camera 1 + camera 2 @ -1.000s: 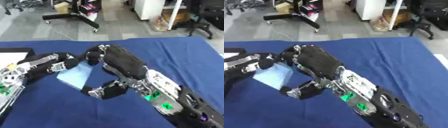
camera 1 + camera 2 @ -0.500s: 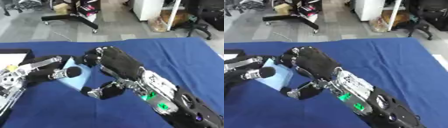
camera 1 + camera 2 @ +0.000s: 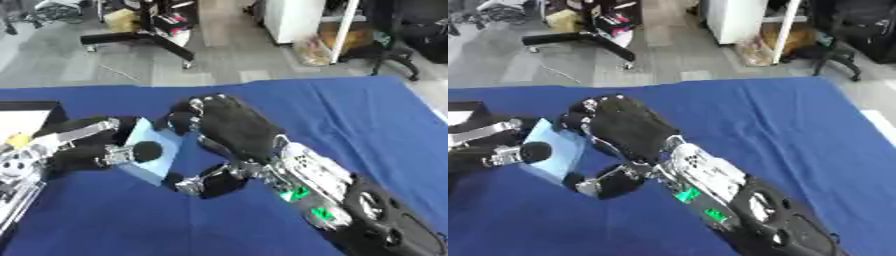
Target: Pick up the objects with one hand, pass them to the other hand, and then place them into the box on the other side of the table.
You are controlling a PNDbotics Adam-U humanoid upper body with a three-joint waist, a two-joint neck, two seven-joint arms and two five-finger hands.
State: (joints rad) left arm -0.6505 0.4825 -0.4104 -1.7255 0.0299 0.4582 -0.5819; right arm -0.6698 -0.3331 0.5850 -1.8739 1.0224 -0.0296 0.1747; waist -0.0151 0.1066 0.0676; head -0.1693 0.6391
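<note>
A flat light-blue rectangular piece [image 3: 156, 165] is held above the blue tablecloth, tilted, between both hands. My right hand [image 3: 234, 129] reaches in from the lower right. Its fingers [image 3: 186, 119] curl over the piece's upper edge and its thumb [image 3: 199, 183] hooks under the lower corner. My left hand [image 3: 80, 150] comes from the left, with its thumb [image 3: 145, 151] pressed on the piece's face and its fingers [image 3: 86, 131] along the left edge. The middle of the piece is hidden behind the hands. The box [image 3: 58, 113] sits at the table's left edge, black-walled and pale inside.
The blue cloth [image 3: 341, 115] covers the table, bare on the right and far side. Beyond the far edge lie a grey floor, a black chair base [image 3: 140, 40] and white furniture [image 3: 302, 20]. My right forearm [image 3: 341, 192] crosses the lower right corner.
My left thumb has come down onto the face of the light-blue piece. Both hands and the piece have drifted a little left, toward the box.
</note>
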